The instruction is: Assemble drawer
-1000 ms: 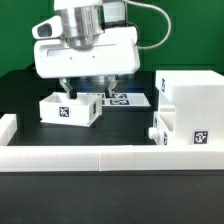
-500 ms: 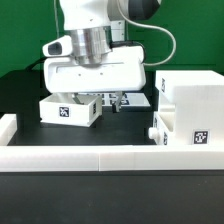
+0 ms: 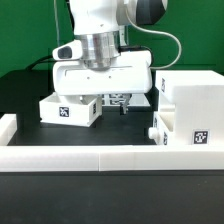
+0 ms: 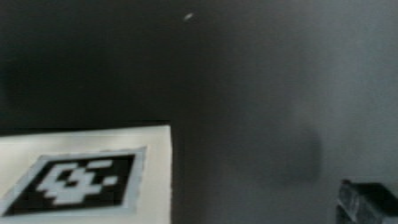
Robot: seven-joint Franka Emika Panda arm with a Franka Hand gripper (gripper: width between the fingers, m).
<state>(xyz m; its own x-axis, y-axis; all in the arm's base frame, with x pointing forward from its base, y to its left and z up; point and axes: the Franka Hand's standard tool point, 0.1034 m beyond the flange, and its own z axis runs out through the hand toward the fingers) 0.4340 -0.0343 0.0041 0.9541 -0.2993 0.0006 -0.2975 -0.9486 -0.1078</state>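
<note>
In the exterior view, the drawer is lying in separate pieces on the black table (image 3: 20, 85), and the box casing (image 3: 192, 100) is standing upright as the tallest of them, showing a square marker (image 3: 198, 137) low on its near face. Which side of it is open cannot be told from here. A small white piece that looks like the second tray (image 3: 159, 129) is sitting right against the casing's lower corner on the exterior view's left; it is partly cut off by the low white wall (image 3: 100, 157) running in front of the casing, and only part of its inside is showing. The other tray (image 3: 68, 109) is resting well apart from the casing toward the exterior view's left, open top upward; its near wall is hiding whatever may be lying inside. The gripper (image 3: 103, 98) is hanging over this tray's end nearest the casing, its broad white body covering the tray's far rim. Only one dark finger (image 3: 121, 103) is showing clearly below that body, so I cannot tell how wide the fingers are standing or whether they are gripping anything. The marker board (image 3: 133, 97) is peeking out behind the finger, mostly hidden. In the wrist view, everything is looking blurred: a white surface (image 4: 98, 145) bearing a black-and-white tag (image 4: 75, 186) is lying on the dark table, and which piece it belongs to cannot be told.
</note>
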